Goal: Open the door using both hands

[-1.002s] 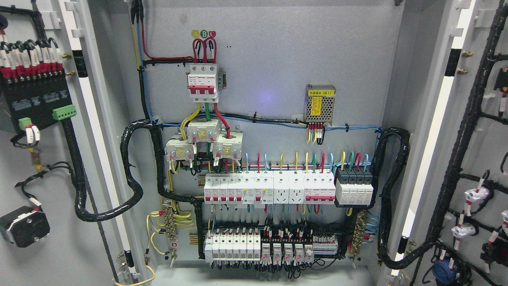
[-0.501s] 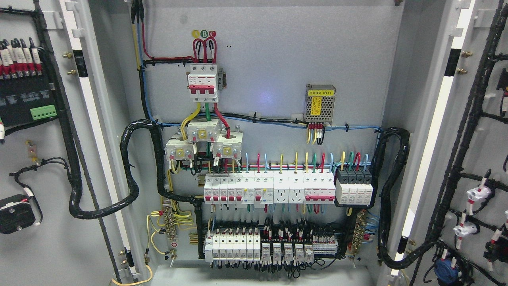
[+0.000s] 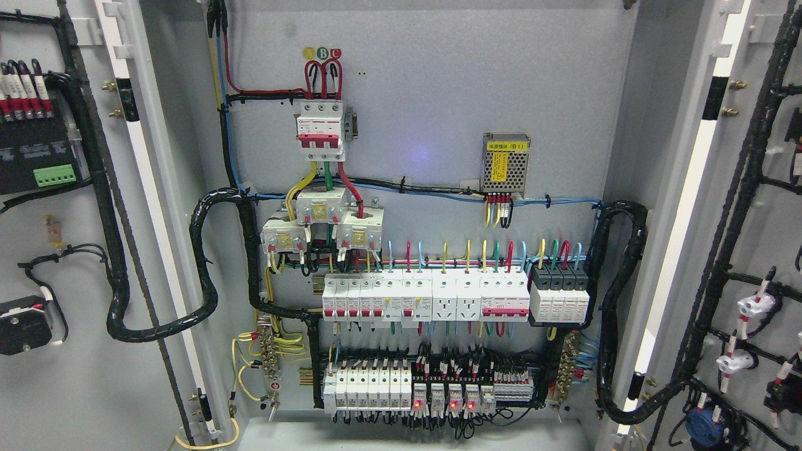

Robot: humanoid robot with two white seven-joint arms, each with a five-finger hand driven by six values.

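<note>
Cabinet (image 3: 426,113): I see it straight ahead, interior fully exposed, grey back panel far, floor lip at the bottom edge.
Left door (image 3: 94,388): swung wide to the left, its inner face toward me; its hinge edge with a white strip runs down beside the cabinet's left wall.
Right door (image 3: 770,250): swung wide to the right, inner face also showing; its white edge strip slants down near the cabinet's right wall.
Open room: between the two door edges the whole cabinet mouth is unobstructed from my view.
Left loom (image 3: 207,269): thick black bundle looping from the left door across the hinge gap into the cabinet.
Right loom (image 3: 617,300): the same kind of bundle, looping from the cabinet to the right door.
Breaker row (image 3: 426,299): white units across the middle, a second row near the floor.
Top breaker (image 3: 321,128): red and white, upper centre.
Supply (image 3: 505,161): small meshed box with a yellow label, right of centre.
Relay lights (image 3: 451,405): several red dots lit, bottom row.
Hands: neither is in my view, so I cannot tell how the fingers stand.
</note>
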